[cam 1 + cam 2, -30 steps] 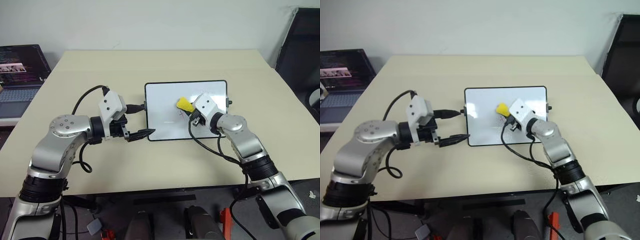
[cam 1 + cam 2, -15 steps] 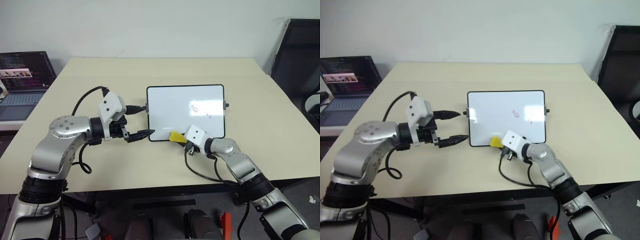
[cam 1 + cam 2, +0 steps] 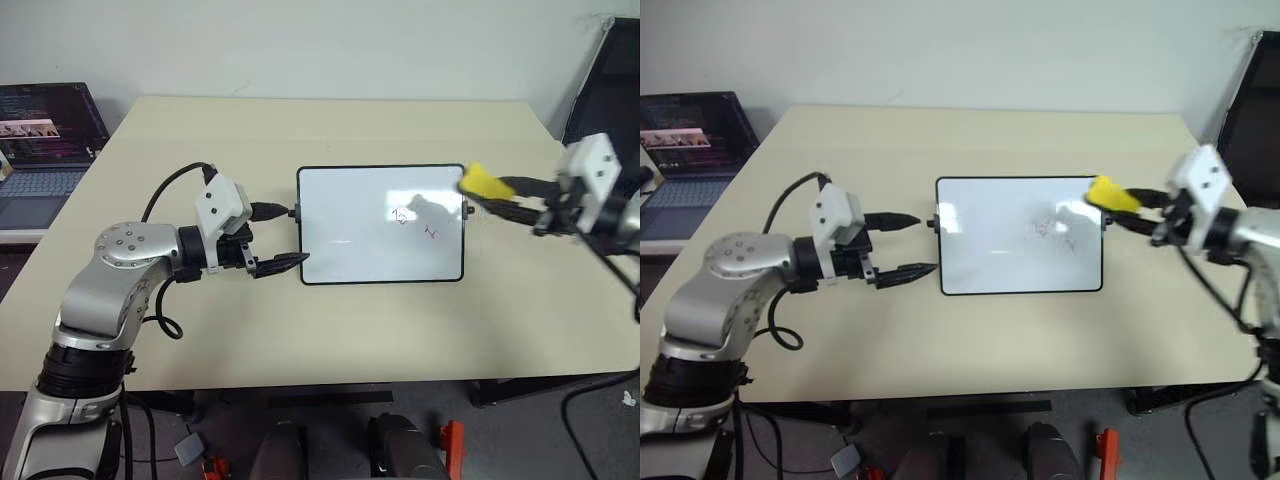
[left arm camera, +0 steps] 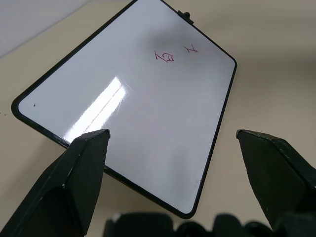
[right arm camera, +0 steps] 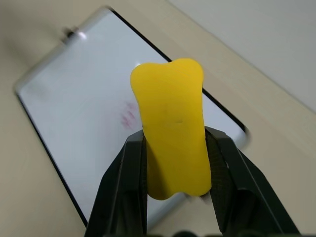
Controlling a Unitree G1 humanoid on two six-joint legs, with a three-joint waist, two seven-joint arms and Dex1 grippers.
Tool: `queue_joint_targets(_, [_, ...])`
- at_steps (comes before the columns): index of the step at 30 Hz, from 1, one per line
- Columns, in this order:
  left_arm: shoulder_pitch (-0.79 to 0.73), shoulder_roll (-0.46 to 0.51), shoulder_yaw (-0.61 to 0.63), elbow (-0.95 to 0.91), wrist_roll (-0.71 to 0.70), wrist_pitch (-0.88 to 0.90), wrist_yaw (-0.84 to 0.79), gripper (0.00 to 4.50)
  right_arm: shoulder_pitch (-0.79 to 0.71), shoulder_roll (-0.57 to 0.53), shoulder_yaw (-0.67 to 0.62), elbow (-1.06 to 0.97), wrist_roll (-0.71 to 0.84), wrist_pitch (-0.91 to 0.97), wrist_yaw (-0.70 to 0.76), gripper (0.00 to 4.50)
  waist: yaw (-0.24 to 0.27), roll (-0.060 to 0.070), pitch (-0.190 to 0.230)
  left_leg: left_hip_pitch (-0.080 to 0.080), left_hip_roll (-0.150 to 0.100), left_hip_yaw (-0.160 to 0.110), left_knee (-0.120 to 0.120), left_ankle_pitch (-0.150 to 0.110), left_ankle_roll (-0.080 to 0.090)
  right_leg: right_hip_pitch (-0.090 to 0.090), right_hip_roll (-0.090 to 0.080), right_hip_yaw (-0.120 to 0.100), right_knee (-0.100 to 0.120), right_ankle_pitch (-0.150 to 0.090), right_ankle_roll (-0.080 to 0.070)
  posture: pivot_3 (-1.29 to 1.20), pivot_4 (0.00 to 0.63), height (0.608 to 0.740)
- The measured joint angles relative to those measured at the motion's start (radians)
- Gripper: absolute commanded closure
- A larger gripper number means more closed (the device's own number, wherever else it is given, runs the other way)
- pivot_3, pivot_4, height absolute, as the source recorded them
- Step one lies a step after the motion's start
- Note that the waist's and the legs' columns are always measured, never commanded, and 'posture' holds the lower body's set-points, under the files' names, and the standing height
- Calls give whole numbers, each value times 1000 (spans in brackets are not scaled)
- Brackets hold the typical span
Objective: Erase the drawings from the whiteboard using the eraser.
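The whiteboard [image 3: 345, 235] lies flat in the middle of the beige table. The drawings [image 3: 402, 214] are small red scribbles on its right half, a second one [image 3: 431, 231] close beside the first; they are also in the left wrist view [image 4: 164, 57]. My right gripper [image 3: 497, 194] is shut on the yellow eraser [image 3: 483, 181], raised over the board's right short side. In the right wrist view, the eraser [image 5: 170, 123] sticks out between the two black fingers. My left gripper [image 3: 296, 236] stands open at the board's left short side, with nothing between its fingers.
An open laptop [image 3: 45, 130] sits on a low surface off the table's left back corner. A black chair [image 3: 612, 75] stands past the right edge. The table [image 3: 300, 130] has bare room behind and in front of the board.
My right gripper carried the eraser from the board's middle down to its near edge, then swung right and up to the right short side. The left arm stayed still. The camera shifted slightly.
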Motion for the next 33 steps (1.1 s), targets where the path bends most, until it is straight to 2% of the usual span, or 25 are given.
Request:
queue_joint_targets(3, [-10, -4, -2, 20, 6, -2, 1, 0, 29, -57, -10, 84, -31, -40, 17, 3245, -5, 1, 0, 1, 0, 2, 0, 0, 0, 0, 0, 2, 0, -1, 2, 0, 150, 740])
queue_joint_targets(7, [-19, -12, -6, 22, 11, -5, 5, 0, 57, -78, -30, 115, -37, -74, 33, 3245, -16, 2, 1, 3, 0, 3, 2, 0, 0, 2, 0, 4, 2, -2, 6, 0, 150, 740])
queue_joint_targets(30, [-28, -22, -6, 22, 26, -4, 39, 0, 88, -63, -29, 77, -29, -63, 33, 3245, -15, 2, 1, 4, 0, 3, 2, 0, 0, 2, 0, 4, 3, -1, 6, 0, 150, 740])
queue_joint_targets(33, [-25, -23, -3, 23, 24, -3, 38, 0, 60, -19, -23, 81, -26, -64, 7, 3245, -17, 2, 1, 5, 0, 3, 2, 0, 0, 3, 1, 5, 3, -1, 6, 0, 150, 740])
